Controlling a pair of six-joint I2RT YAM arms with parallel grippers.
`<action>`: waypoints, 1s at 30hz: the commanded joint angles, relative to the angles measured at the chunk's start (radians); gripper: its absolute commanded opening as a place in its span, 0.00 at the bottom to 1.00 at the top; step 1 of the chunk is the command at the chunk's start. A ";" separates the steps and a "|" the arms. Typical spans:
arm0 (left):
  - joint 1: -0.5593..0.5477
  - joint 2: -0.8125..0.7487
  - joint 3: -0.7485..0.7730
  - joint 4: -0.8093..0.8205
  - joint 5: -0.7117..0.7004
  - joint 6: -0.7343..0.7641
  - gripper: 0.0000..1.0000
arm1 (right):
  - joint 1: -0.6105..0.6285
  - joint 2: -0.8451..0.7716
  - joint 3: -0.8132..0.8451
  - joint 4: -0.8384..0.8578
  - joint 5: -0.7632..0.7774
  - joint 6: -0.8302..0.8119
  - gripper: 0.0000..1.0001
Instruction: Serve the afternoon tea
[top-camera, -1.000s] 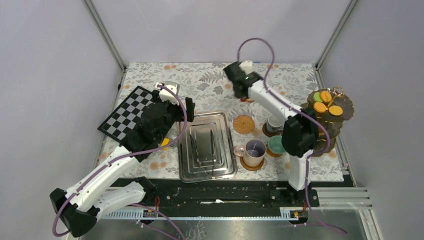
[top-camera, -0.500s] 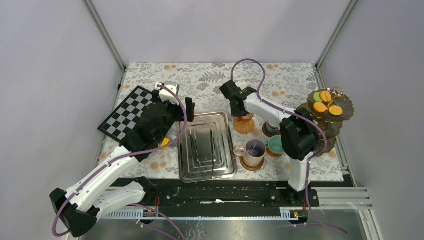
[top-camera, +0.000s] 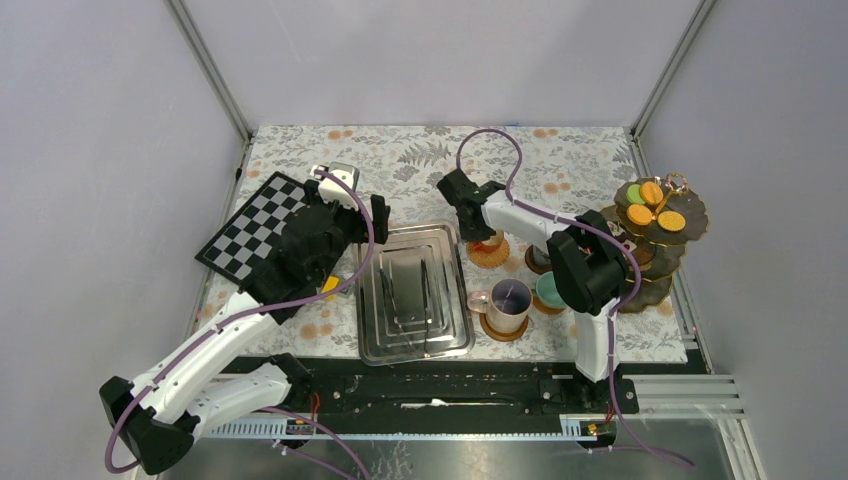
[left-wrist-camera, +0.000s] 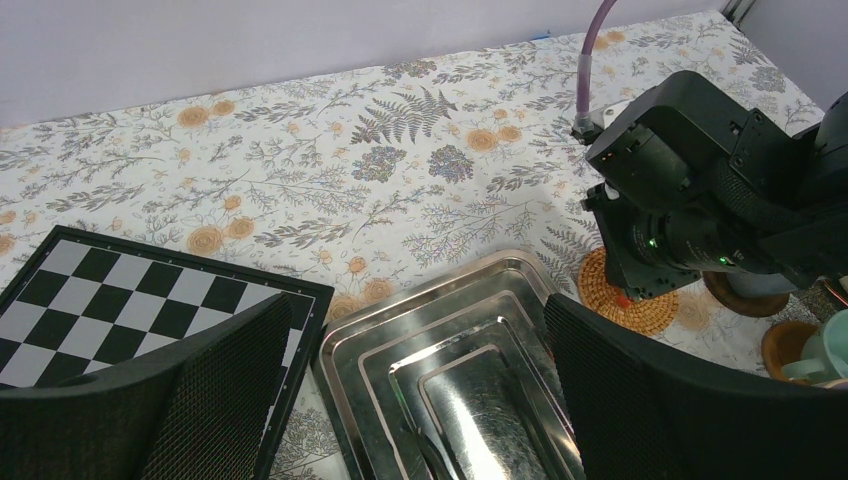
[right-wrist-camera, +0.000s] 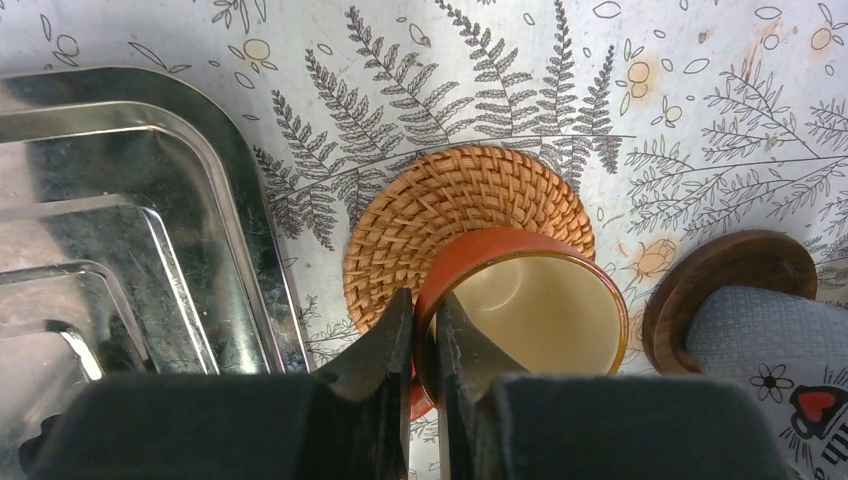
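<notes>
**Small orange mug (right-wrist-camera: 520, 290) pinched by its rim**

Right end effector (right-wrist-camera: 425, 305) clamps the mug's wall; the mug seemingly rests on the round woven brown coaster (right-wrist-camera: 450, 200). Left end effector (left-wrist-camera: 415, 400) gapes wide, holding nothing

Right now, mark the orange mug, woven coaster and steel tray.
orange mug (right-wrist-camera: 545, 310), right wrist view, cream inside wall.
woven coaster (right-wrist-camera: 450, 200), right wrist view, bare weave beyond the mug.
steel tray (right-wrist-camera: 120, 90), right wrist view, outer rim.
</notes>
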 joint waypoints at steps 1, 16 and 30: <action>0.003 -0.011 0.003 0.043 0.006 0.006 0.99 | 0.003 -0.007 -0.013 0.021 -0.018 0.008 0.08; 0.003 0.006 0.013 0.039 -0.015 0.005 0.99 | 0.004 -0.336 0.136 -0.185 -0.013 -0.041 0.92; 0.003 0.006 0.422 -0.184 0.131 -0.283 0.99 | 0.003 -1.126 0.056 -0.066 -0.058 -0.261 1.00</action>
